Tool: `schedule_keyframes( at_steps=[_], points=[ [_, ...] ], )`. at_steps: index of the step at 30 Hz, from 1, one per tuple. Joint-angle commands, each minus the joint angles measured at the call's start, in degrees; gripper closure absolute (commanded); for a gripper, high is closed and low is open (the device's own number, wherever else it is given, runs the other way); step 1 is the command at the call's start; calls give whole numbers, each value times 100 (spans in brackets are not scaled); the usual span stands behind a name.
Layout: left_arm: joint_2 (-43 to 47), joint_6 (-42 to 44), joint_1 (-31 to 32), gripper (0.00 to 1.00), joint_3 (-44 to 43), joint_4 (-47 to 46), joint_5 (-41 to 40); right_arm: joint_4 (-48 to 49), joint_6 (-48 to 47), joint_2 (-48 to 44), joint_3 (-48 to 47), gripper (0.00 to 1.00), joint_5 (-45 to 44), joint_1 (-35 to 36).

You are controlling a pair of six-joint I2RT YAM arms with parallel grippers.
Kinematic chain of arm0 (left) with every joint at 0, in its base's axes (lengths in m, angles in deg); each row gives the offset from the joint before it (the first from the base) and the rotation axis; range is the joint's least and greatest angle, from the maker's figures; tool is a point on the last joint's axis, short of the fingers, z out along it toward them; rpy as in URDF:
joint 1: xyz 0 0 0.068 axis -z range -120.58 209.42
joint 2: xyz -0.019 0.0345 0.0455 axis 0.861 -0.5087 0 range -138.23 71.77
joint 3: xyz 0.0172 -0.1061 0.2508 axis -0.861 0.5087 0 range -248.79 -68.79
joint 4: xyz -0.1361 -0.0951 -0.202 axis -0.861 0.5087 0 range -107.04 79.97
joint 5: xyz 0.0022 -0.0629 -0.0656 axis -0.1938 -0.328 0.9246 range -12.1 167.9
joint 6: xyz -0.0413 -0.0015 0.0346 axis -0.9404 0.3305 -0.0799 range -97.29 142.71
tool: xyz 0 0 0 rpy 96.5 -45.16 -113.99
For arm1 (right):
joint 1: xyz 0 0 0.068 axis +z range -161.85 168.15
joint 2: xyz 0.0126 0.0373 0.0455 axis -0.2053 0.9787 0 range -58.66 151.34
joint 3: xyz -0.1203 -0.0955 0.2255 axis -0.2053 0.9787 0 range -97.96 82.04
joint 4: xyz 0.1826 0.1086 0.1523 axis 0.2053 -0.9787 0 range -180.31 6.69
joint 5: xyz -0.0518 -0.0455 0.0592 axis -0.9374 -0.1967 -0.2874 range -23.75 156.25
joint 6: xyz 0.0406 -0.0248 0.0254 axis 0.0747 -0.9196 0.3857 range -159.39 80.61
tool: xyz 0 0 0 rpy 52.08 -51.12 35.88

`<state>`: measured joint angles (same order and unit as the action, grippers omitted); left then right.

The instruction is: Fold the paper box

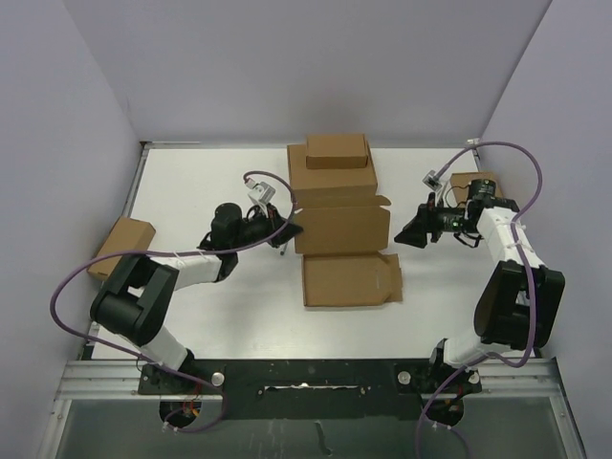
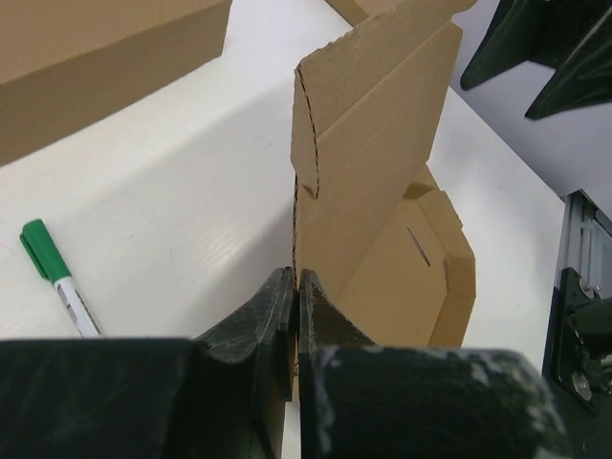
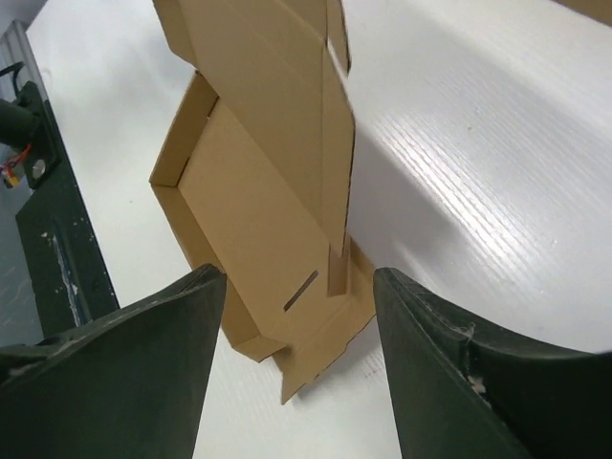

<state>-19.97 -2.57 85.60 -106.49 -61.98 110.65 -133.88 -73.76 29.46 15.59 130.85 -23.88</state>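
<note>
Paper box (image 1: 349, 256) sits mid-surface (image 1: 201, 191), just in front of a larger brown box (image 1: 333, 180) that has a smaller box (image 1: 337, 150) stacked on it. The paper box is part folded: the near panel lies flat with its tabs out, and the rear panel stands up from the fold. The left claw (image 1: 292, 232) is at the box's left edge. In the left wrist view this claw (image 2: 296, 282) is pinched tight on the thin cardboard edge of the upright panel (image 2: 373, 191), with the jaws closed onto the sheet. A green-capped marker (image 2: 48, 263) lies on the surface to the left of the claw. The right claw (image 1: 413, 229) hovers just off the box's right side, not touching it. In the right wrist view this claw (image 3: 298, 277) is spread wide with nothing between its fingers (image 3: 143, 363). The box (image 3: 258, 220) lies beyond them, with the slot in the flat panel visible. Another brown box (image 1: 122, 244) sits at the far left edge of the surface. One more box (image 1: 473, 180) is behind the right arm.
</note>
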Motion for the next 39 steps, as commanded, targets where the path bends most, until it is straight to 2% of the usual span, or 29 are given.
schedule_keyframes(
  at_steps=[1, 8, 14, 20, 26, 39],
  points=[
    [-289, 21, 28, 100, -572, -94, -113, 844, 319, -266, 331, 36, -400, -50],
    [-842, 135, 24, 100, -1251, 330, 161, 882, 352, -187, 384, 37, -651, -102],
    [-1255, 91, 10, 100, -1553, 407, 332, 673, 379, 213, 207, 36, -1130, -132],
    [-1429, 16, -15, 99, -1703, 510, 374, 570, 371, 360, 142, 37, -1162, -119],
    [-1321, 4, -61, 82, -1787, 823, 191, 566, 400, 347, 142, 37, -1112, -124],
    [-524, 92, -238, 64, -1518, 1611, -561, 450, 418, 437, 210, 37, -1336, -151]
  ],
)
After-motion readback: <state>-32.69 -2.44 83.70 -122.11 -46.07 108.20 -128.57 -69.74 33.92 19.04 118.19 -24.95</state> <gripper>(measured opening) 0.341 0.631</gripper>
